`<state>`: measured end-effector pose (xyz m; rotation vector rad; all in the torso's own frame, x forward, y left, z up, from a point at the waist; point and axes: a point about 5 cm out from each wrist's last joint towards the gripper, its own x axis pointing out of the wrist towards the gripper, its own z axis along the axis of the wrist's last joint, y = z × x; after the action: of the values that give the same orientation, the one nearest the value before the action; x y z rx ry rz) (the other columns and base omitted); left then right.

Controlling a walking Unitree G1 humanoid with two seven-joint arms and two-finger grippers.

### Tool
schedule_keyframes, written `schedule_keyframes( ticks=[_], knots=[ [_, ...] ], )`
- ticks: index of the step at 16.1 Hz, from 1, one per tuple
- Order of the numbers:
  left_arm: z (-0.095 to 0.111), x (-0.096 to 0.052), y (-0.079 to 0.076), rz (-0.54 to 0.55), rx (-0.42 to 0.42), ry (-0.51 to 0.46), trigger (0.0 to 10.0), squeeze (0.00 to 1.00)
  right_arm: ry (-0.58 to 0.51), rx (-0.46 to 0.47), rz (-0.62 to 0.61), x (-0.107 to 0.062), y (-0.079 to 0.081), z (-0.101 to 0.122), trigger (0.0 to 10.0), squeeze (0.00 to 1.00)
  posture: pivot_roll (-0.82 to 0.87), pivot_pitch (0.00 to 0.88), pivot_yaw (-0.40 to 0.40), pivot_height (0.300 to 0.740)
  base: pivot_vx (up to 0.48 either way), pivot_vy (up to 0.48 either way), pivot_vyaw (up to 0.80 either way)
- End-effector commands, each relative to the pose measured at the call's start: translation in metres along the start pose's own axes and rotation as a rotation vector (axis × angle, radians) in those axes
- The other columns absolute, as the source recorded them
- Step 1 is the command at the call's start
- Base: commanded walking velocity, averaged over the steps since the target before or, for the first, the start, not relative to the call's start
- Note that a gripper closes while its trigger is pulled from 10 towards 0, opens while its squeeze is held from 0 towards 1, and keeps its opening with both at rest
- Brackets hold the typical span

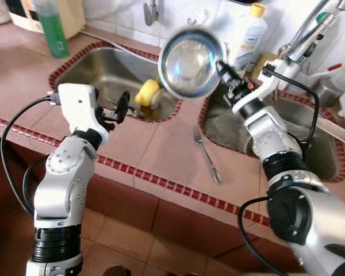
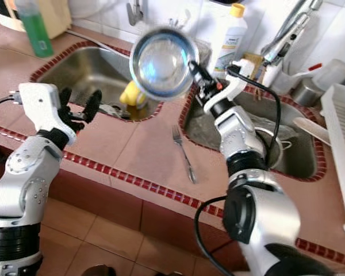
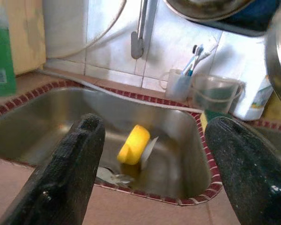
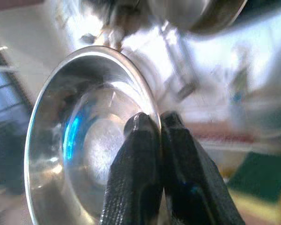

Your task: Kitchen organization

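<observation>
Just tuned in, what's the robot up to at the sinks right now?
The right claw is pinching a steel bowl by its rim, holding it up on edge in the air over the strip of counter between the two sinks. The left claw is open and empty at the near edge of the left sink, where a yellow sponge lies. A fork rests on the counter.

Head stereo pair: looks forward and down on the counter (image 1: 161, 144) and its double sink (image 1: 98, 72). Left wrist camera: close, faces along its end effector (image 3: 150, 173) into the sink basin at 12 o'clock. Right wrist camera: close on a steel bowl (image 4: 79, 140), also seen by the head pair.
</observation>
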<state>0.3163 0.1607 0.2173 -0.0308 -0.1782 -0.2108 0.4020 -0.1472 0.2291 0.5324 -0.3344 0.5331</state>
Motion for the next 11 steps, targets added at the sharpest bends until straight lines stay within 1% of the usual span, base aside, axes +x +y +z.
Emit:
schedule_keyframes(
  ticks=[1, 2, 3, 4, 5, 7, 8, 9, 10, 11],
  knots=[
    [-0.002, 0.001, -0.003, -0.016, 0.034, -0.002, 10.0, 0.00, -0.050, -0.104, -0.065, -0.005, -0.004, 0.006, 10.0, 0.00, 0.07, 0.000, -0.106, 0.740, 0.000, 0.000, 0.00],
    [-0.004, 0.001, -0.001, -0.011, 0.035, 0.002, 10.0, 0.00, -0.057, -0.150, -0.101, -0.009, -0.005, 0.004, 10.0, 0.00, 0.07, 0.000, -0.103, 0.740, 0.000, 0.000, 0.00],
    [-0.006, 0.001, 0.000, -0.009, 0.048, 0.005, 10.0, 0.00, -0.068, -0.189, -0.105, -0.011, -0.003, 0.002, 10.0, 0.00, 0.07, 0.000, -0.099, 0.740, 0.000, 0.000, 0.00],
    [-0.008, 0.000, 0.001, -0.012, 0.068, -0.001, 10.0, 0.00, -0.103, -0.279, -0.121, -0.020, 0.003, -0.001, 10.0, 0.00, 0.07, 0.000, -0.093, 0.740, 0.000, 0.000, 0.00],
    [-0.009, -0.001, 0.001, -0.022, 0.074, -0.019, 10.0, 0.00, -0.109, -0.353, -0.118, -0.027, 0.008, -0.004, 10.0, 0.00, 0.07, 0.000, -0.086, 0.740, 0.000, 0.000, 0.00],
    [-0.016, -0.004, 0.001, -0.025, 0.080, -0.007, 10.0, 0.00, -0.138, -0.386, -0.146, -0.036, 0.013, -0.005, 10.0, 0.00, 0.06, 0.000, -0.079, 0.740, 0.000, 0.000, 0.00],
    [-0.019, -0.005, 0.001, -0.029, 0.066, -0.006, 10.0, 0.00, -0.142, -0.426, -0.147, -0.041, 0.017, -0.007, 10.0, 0.00, 0.05, 0.000, -0.074, 0.740, 0.000, 0.000, 0.00],
    [-0.023, -0.006, 0.002, -0.017, 0.042, -0.010, 10.0, 0.00, -0.140, -0.468, -0.161, -0.048, 0.020, -0.011, 10.0, 0.00, 0.05, 0.000, -0.071, 0.740, 0.000, 0.000, 0.00],
    [-0.026, -0.007, 0.001, -0.026, 0.033, -0.008, 10.0, 0.00, -0.132, -0.481, -0.173, -0.054, 0.024, -0.016, 10.0, 0.00, 0.04, 0.000, -0.068, 0.740, 0.000, 0.000, 0.00],
    [-0.030, -0.007, -0.002, -0.038, 0.027, -0.004, 10.0, 0.00, -0.121, -0.489, -0.214, -0.062, 0.028, -0.023, 10.0, 0.00, 0.04, 0.000, -0.066, 0.740, 0.000, 0.000, 0.00]
  ],
)
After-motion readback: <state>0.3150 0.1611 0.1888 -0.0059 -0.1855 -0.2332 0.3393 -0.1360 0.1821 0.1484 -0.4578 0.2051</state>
